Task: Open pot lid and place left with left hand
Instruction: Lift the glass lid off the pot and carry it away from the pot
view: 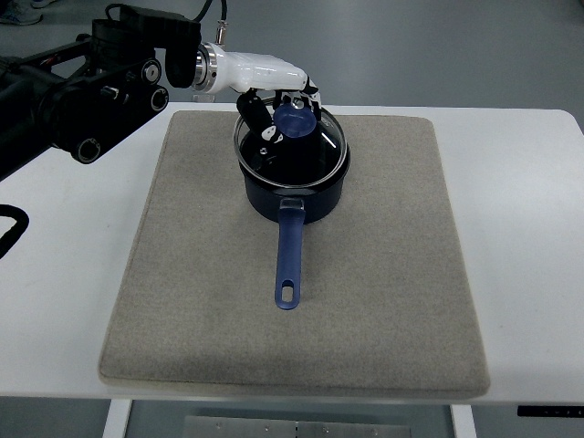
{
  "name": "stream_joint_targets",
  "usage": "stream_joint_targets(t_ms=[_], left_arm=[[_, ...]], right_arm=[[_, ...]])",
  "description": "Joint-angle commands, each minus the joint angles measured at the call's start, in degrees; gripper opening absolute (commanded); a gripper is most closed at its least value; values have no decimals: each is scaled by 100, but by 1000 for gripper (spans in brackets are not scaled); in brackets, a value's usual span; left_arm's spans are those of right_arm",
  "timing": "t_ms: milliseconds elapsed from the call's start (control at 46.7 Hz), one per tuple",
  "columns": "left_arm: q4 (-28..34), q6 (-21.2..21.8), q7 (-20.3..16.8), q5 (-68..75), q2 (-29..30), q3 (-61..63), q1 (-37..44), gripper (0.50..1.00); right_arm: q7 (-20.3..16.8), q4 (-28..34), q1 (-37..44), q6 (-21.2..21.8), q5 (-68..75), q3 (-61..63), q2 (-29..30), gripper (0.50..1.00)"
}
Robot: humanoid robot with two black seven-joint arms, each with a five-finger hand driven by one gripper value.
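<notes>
A dark blue pot stands on a grey mat, its long blue handle pointing toward me. A glass lid with a metal rim and a blue knob sits on the pot, tilted slightly, its far-left edge a little raised. My left hand, white with black fingers, comes in from the upper left and is curled around the knob. The right arm is out of view.
The mat lies on a white table. The black left arm spans the upper left corner. A black cable loops at the left edge. Bare mat shows left of the pot.
</notes>
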Motion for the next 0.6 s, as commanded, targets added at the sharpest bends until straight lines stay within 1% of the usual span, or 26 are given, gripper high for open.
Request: stream_joint_targets(t_ms=[0, 128, 321, 578], left_arm=[[0, 0, 1, -18, 15, -10, 18, 500], [0, 0, 1, -45, 67, -36, 18, 500], [-17, 0, 1, -168, 296, -142, 45, 500], [-35, -9, -43, -581, 752, -142, 54, 500]], right_arm=[[0, 0, 0, 0, 0, 6, 0, 915], [0, 0, 0, 0, 0, 6, 0, 915], [0, 0, 0, 0, 0, 6, 0, 915], [0, 0, 0, 0, 0, 6, 0, 915]])
